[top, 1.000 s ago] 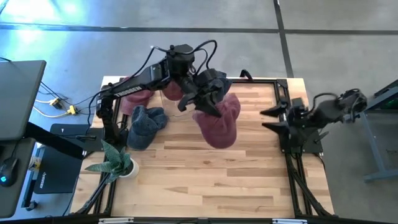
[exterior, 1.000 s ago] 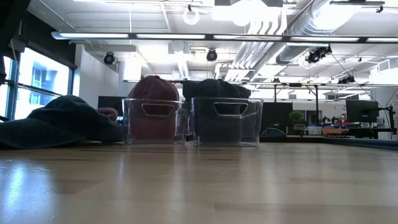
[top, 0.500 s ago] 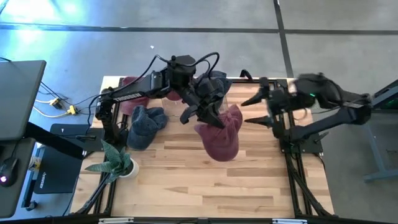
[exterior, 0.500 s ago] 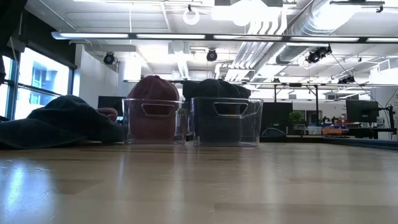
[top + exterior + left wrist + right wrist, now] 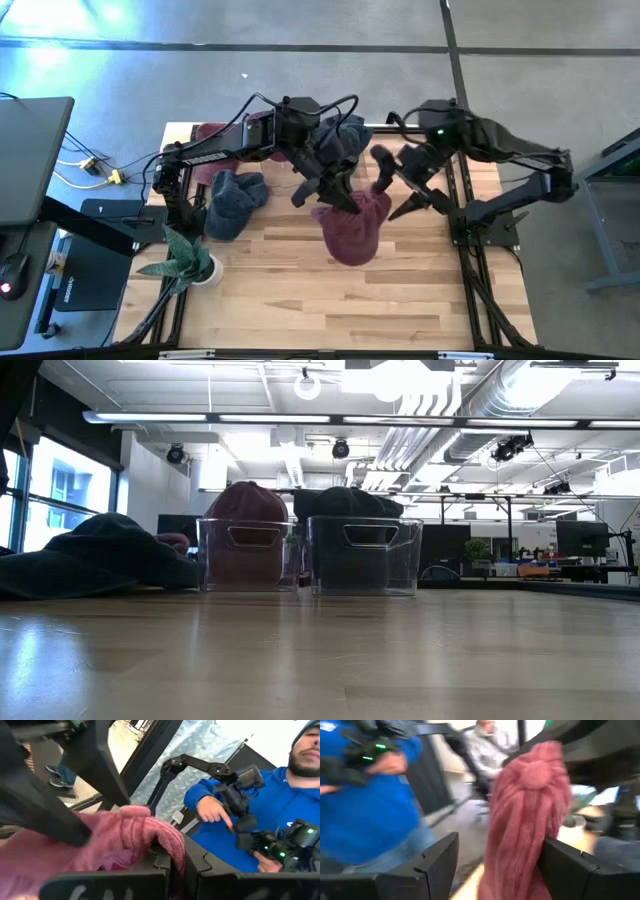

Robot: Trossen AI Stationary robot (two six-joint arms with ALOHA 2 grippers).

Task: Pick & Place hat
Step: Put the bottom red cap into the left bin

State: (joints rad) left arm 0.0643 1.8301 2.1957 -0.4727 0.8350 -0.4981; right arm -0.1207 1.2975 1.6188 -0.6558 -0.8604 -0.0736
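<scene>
The left gripper [image 5: 338, 196] was clamped shut on the maroon cloth hat [image 5: 350, 222], holding it above the table's middle. The right gripper [image 5: 402, 186], fingers spread wide, flanked the hat's right side.

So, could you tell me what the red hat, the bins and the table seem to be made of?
Red hat: looks like soft woven cloth, probably cotton; it droops from the shut left gripper.
Bins: clear glossy plastic, by the look; contents show through.
Table: light wood planks, smooth finish with a sheen.
</scene>
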